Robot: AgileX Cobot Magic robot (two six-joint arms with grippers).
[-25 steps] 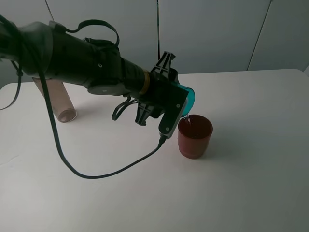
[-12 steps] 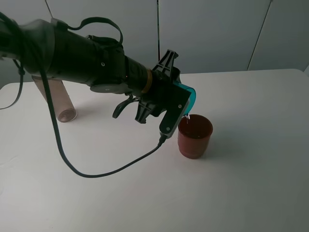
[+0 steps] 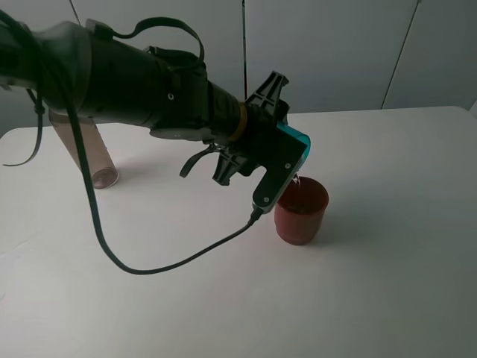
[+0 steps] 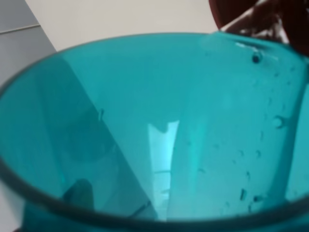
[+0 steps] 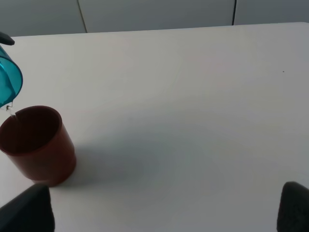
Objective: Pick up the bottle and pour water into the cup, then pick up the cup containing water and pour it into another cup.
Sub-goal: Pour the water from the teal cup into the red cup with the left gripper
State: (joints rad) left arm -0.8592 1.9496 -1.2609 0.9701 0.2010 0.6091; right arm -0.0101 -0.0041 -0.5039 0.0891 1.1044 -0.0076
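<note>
My left gripper (image 3: pixel 282 142) is shut on the teal cup (image 3: pixel 299 142) and holds it tipped steeply over the red cup (image 3: pixel 301 210). The teal rim hangs just above the red cup's back-left rim, and a thin trickle of water falls in. The teal cup (image 4: pixel 154 135) fills the left wrist view, with droplets on its wall and the red cup (image 4: pixel 256 19) beyond its rim. The right wrist view shows the teal cup (image 5: pixel 9 79) above the red cup (image 5: pixel 38 145). My right gripper (image 5: pixel 159 217) is open and empty, well to the right of both cups. The bottle (image 3: pixel 83 148) stands at the far left, partly behind my left arm.
A black cable (image 3: pixel 149 268) hangs from my left arm and loops over the white table (image 3: pixel 387 283) in front of the red cup. White wall panels (image 3: pixel 328 52) stand behind the table's back edge.
My left gripper has risen slightly and shifted right, tipping the teal cup more steeply over the red cup. The red cup and the bottle have not moved.
</note>
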